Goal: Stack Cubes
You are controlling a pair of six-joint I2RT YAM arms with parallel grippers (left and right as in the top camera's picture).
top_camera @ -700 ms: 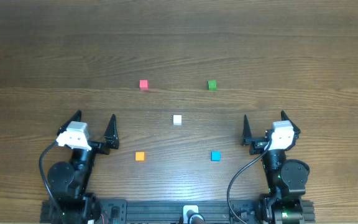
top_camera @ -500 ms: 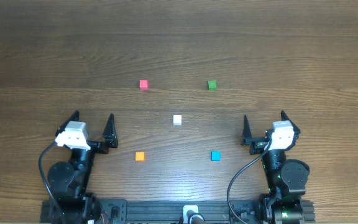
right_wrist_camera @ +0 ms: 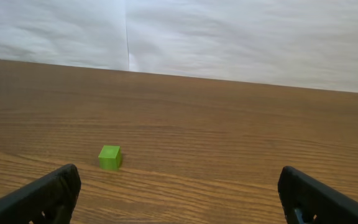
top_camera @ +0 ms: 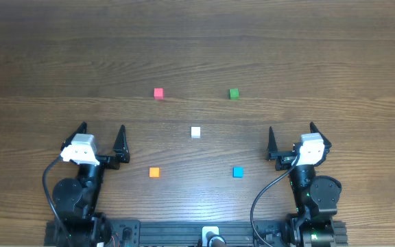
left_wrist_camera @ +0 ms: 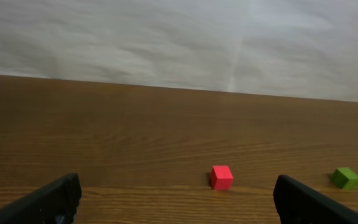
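Evidently nothing is stacked yet: five cubes (top_camera: pixel 195 132) lie apart on the table (top_camera: pixel 197 41), left gripper (top_camera: pixel 103 127) and right gripper (top_camera: pixel 291 127) both spread, empty.

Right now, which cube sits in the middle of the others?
The white cube, at the centre: pink cube and green cube lie beyond it, orange cube and blue cube closer in.

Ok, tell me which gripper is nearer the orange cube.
Left. The left gripper sits just left of the orange cube; the right gripper is far across, beyond the blue cube.
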